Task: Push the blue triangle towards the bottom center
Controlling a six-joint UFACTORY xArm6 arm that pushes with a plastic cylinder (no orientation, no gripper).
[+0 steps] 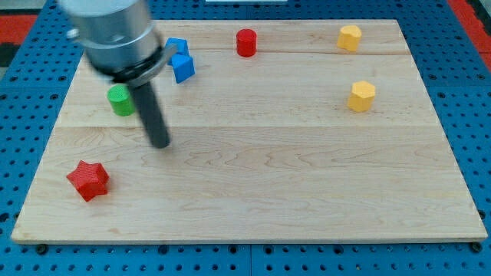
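Observation:
Two blue blocks sit close together at the board's upper left. The front blue block [183,67] is in full view. The rear blue block [176,47] is partly hidden by the arm's grey body, and I cannot tell which of the two is the triangle. My tip [160,143] rests on the board below and slightly left of the blue blocks, well apart from them. A green cylinder [120,100] stands just left of the rod's upper part.
A red star [88,180] lies at the lower left. A red cylinder [245,42] stands at the top centre. Two yellow blocks sit at the right, one at the top [349,37] and one below it [361,96]. The wooden board [307,192] lies on a blue pegboard.

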